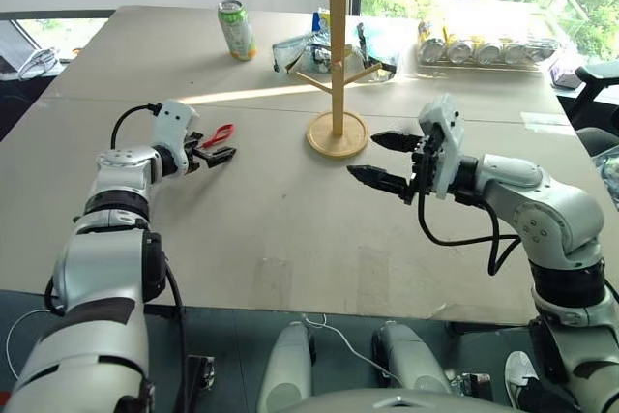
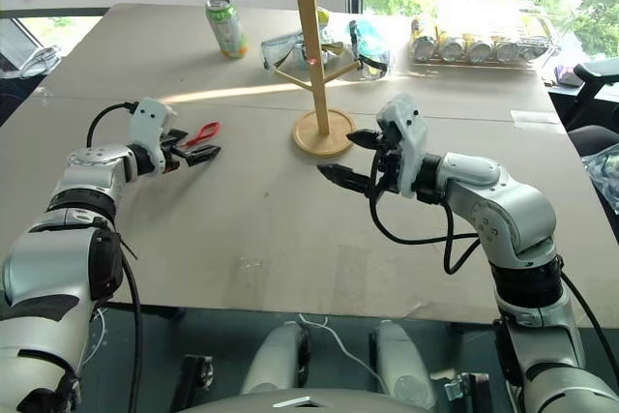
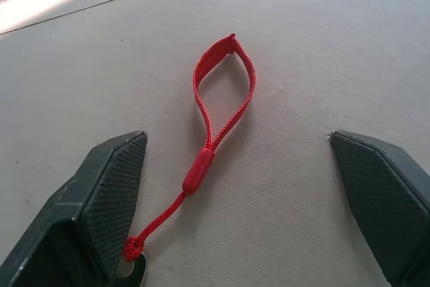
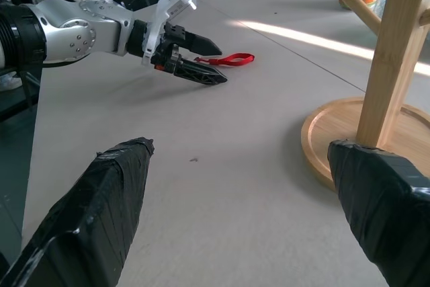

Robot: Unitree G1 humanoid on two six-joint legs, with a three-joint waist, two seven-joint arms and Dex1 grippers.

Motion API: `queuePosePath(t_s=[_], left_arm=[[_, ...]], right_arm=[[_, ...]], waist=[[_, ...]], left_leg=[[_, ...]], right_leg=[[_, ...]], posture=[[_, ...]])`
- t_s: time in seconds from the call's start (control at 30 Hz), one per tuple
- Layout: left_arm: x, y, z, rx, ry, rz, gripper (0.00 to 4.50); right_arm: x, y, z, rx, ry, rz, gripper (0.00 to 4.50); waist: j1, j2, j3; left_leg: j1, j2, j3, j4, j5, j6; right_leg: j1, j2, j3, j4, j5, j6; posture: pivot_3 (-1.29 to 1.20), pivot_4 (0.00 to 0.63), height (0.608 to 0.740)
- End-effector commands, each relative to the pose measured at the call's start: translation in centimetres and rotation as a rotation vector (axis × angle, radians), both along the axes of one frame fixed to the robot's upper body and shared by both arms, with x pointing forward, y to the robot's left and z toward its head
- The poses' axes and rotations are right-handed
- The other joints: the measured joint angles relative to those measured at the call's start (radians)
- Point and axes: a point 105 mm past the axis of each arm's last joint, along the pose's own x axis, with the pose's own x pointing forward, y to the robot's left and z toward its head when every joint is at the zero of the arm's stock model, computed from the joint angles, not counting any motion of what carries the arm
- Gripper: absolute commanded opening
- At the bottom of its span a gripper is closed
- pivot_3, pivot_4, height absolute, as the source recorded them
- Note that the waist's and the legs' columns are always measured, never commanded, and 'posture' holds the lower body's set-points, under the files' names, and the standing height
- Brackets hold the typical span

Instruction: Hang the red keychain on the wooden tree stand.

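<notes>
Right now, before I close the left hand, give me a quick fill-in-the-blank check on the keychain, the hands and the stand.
1. The red keychain lies flat on the ____.
2. The left hand has its fingers ____ on either side of the keychain.
3. The wooden stand has ____ hanging on its pegs.
4. The right hand is open and holds ____.

Missing words: table; open; nothing; nothing

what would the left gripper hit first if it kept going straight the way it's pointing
Likely the red keychain, lying flat on the table between and ahead of the open left gripper. Since the gripper tilts down, its fingers may touch the tabletop about then.
</notes>
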Motion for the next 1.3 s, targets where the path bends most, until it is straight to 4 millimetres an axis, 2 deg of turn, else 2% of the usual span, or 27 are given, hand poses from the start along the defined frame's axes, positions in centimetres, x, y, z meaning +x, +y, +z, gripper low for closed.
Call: queuePosePath(t_s=[0.03,0.13,0.23,0.3,0.33,0.37,0.4,0.47,0.5,0.53,0.83,0.93,1.1,1.17,1.3], left_arm=[[0.5,-1.0,0.3,-0.005,-0.004,-0.014,4.50],[0.6,-1.1,0.1,-0.010,0.002,-0.006,4.50],[0.6,-1.1,-0.1,-0.013,0.009,-0.005,3.76],[0.6,-1.2,-0.1,-0.013,0.012,-0.008,2.83],[0.6,-1.2,-0.1,-0.013,0.013,-0.009,2.50],[0.6,-1.2,-0.1,-0.013,0.014,-0.009,1.94],[0.5,-1.1,-0.1,-0.010,0.016,-0.009,1.69],[0.5,-1.0,-0.2,-0.003,0.022,-0.005,0.58],[0.4,-0.8,-0.3,0.004,0.025,-0.003,0.20],[0.4,-0.7,-0.3,0.007,0.028,-0.001,0.05],[-0.3,0.6,-0.6,0.022,0.027,0.019,0.05],[-0.2,0.3,0.4,0.017,-0.022,-0.022,0.05],[-0.1,-0.5,3.0,-0.042,-0.201,-0.091,0.05],[-0.7,-1.2,3.5,-0.051,-0.298,-0.113,0.05],[-4.2,-4.6,4.4,-0.053,-0.479,-0.116,0.05]], right_arm=[[-0.6,-0.3,1.8,0.018,-0.063,-0.004,4.45],[-0.6,-0.5,2.0,0.018,-0.068,-0.020,4.45],[-0.7,-0.7,2.1,0.015,-0.070,-0.034,4.50],[-0.7,-0.9,2.1,0.016,-0.068,-0.045,4.50],[-0.7,-0.9,2.1,0.016,-0.067,-0.048,4.50],[-0.7,-0.9,2.1,0.017,-0.066,-0.048,4.50],[-0.7,-1.0,2.1,0.017,-0.065,-0.049,4.50],[-0.6,-1.0,2.1,0.016,-0.064,-0.050,4.50],[-0.6,-0.9,2.1,0.018,-0.063,-0.051,4.50],[-0.6,-0.9,2.1,0.019,-0.063,-0.050,4.50],[-0.2,-0.7,2.2,0.018,-0.064,-0.044,4.50],[-0.3,-0.7,2.2,0.012,-0.079,-0.050,4.50],[-0.6,-1.4,2.6,0.001,-0.123,-0.095,4.50],[-1.0,-1.7,2.6,0.002,-0.138,-0.110,4.50],[-1.4,-1.9,2.0,-0.009,-0.141,-0.117,4.50]], waist=[[0.004,0.000,0.000],[0.016,0.000,0.000],[0.019,0.000,0.000],[0.016,0.000,0.000],[0.014,0.000,0.000],[0.013,0.000,0.000],[0.013,0.000,0.000],[0.011,0.000,0.000],[0.012,0.000,0.000],[0.012,0.000,0.000],[-0.001,0.000,0.000],[-0.008,0.000,0.000],[-0.009,0.000,0.000],[-0.009,0.000,0.000],[-0.010,0.000,0.000]], left_leg=[[0.000,0.000,0.000,0.000,0.000,0.000],[0.000,0.000,0.000,0.000,0.000,0.000],[0.000,0.000,0.000,0.000,0.000,0.000],[0.000,0.000,0.000,0.000,0.000,0.000],[0.001,0.000,0.000,0.000,0.000,0.000],[0.001,0.000,0.000,0.000,0.000,0.000],[0.001,0.000,0.000,0.000,0.000,0.000],[0.001,0.000,0.000,0.000,0.000,0.000],[0.001,0.000,0.000,0.000,0.000,0.000],[0.000,0.000,0.000,0.000,0.000,0.000],[0.001,0.000,0.000,0.000,0.000,0.000],[0.001,0.000,0.000,0.000,0.000,0.000],[-0.001,0.000,-0.001,0.000,0.000,0.000],[-0.001,0.000,-0.001,0.000,0.000,0.000],[0.000,0.000,0.001,-0.001,0.000,0.000]], right_leg=[[0.000,0.000,0.000,0.000,0.000,0.000],[0.000,0.000,0.000,0.000,0.000,0.000],[0.000,0.000,0.000,0.000,0.000,0.000],[0.000,0.000,0.000,0.000,0.000,0.000],[0.001,0.000,0.000,0.000,0.000,0.000],[0.000,0.000,0.000,0.001,0.000,0.000],[0.001,0.000,0.000,0.001,0.000,0.000],[0.000,0.000,0.000,0.001,0.000,0.000],[0.000,0.000,0.000,0.000,0.000,0.000],[0.000,0.000,0.000,0.000,0.000,0.000],[0.000,0.000,0.000,0.000,0.000,0.000],[0.000,0.000,0.000,0.001,0.000,0.000],[0.000,0.000,-0.001,0.000,0.000,0.000],[0.000,0.000,-0.001,0.000,0.000,0.000],[0.000,-0.003,0.001,0.000,0.000,0.000]], posture=[[0.00,0.150,0.732],[0.00,0.150,0.732],[0.00,0.150,0.732],[0.00,0.150,0.732],[0.00,0.150,0.732],[0.00,0.150,0.732],[0.00,0.150,0.732],[0.00,0.150,0.732],[0.00,0.150,0.732],[0.00,0.150,0.732],[0.00,0.150,0.732],[0.00,0.150,0.732],[0.00,0.150,0.732],[0.00,0.150,0.732],[0.00,0.150,0.732]])
